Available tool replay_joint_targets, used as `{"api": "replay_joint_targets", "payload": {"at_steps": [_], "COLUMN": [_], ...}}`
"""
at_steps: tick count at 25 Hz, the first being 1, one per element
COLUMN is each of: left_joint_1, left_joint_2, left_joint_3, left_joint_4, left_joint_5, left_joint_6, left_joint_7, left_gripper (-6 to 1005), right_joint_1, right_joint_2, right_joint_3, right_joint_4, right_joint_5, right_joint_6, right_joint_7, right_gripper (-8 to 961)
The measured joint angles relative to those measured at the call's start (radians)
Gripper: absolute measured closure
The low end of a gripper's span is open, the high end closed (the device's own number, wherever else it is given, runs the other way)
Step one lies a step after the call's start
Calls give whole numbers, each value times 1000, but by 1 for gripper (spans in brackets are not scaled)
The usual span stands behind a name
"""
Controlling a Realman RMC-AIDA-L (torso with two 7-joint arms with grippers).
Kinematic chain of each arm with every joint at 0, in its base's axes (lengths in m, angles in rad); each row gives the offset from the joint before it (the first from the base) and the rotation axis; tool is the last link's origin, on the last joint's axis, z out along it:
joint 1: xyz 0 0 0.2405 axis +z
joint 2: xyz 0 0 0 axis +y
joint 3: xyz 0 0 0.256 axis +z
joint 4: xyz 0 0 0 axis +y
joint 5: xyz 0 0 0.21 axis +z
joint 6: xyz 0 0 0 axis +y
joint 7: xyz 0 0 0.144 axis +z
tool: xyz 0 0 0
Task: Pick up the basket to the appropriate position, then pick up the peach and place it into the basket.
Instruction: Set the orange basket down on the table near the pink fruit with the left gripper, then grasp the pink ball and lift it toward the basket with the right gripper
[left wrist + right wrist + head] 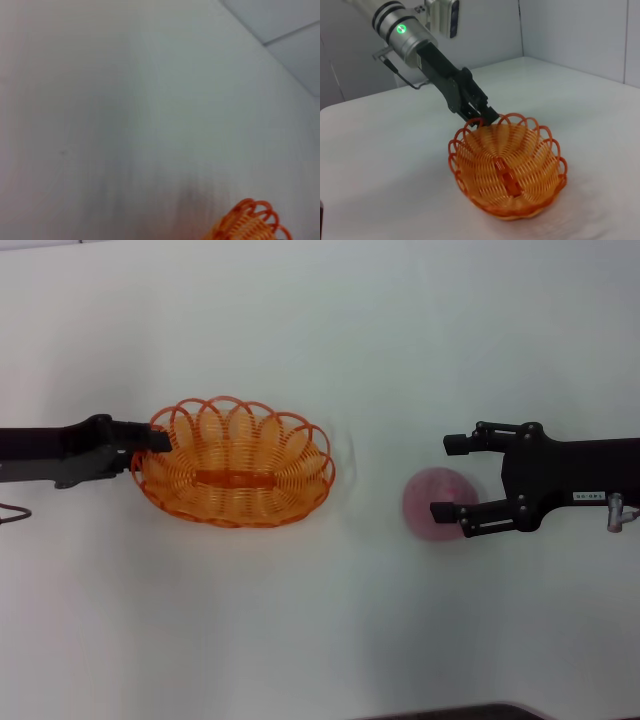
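The orange openwork basket (235, 462) sits on the white table left of centre, empty. My left gripper (155, 443) is at its left rim, opening on the rim loops; the right wrist view shows the basket (507, 167) and this gripper (481, 117). A bit of the rim shows in the left wrist view (250, 222). The pink peach (432, 498) lies on the table right of the basket. My right gripper (452, 478) is open, hovering beside the peach, its near finger overlapping the fruit and its far finger apart from it. The peach is out of the right wrist view.
The white table (320, 620) spreads around both things. A dark edge (480, 710) runs along the table's front. Walls (570, 30) stand behind the table in the right wrist view.
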Motion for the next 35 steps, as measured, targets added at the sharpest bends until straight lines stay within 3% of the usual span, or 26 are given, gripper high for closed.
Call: {"api": "replay_joint_targets", "payload": {"at_steps": [10, 14, 16, 20, 25, 31, 35], "left_joint_1": [30, 23, 30, 45, 86, 169, 208], "left_joint_2": [27, 38, 50, 52, 42, -5, -12], "left_joint_3": [-45, -45, -89, -136, -165, -168, -191], "left_joint_4": [-3, -2, -7, -16, -15, -19, -61], "left_joint_5": [-30, -7, -12, -17, -27, -72, -90], "left_joint_6": [44, 69, 89, 135, 230, 221, 235], "left_joint_7": [60, 120, 284, 533, 897, 1256, 1389], "left_gripper": [399, 250, 175, 124, 106, 107, 109], "right_joint_1": [3, 4, 4, 4, 7, 9, 10], "right_joint_2": [0, 0, 0, 0, -2, -1, 0], "right_joint_3": [0, 0, 0, 0, 0, 0, -3], "right_joint_4": [2, 2, 2, 15, 27, 28, 28], "right_joint_5": [-1, -1, -1, -2, -2, -2, -1], "right_joint_6": [0, 0, 0, 0, 12, 12, 11], "right_joint_7": [0, 0, 0, -4, -9, -9, -9], "right_gripper": [27, 27, 27, 27, 28, 28, 28]}}
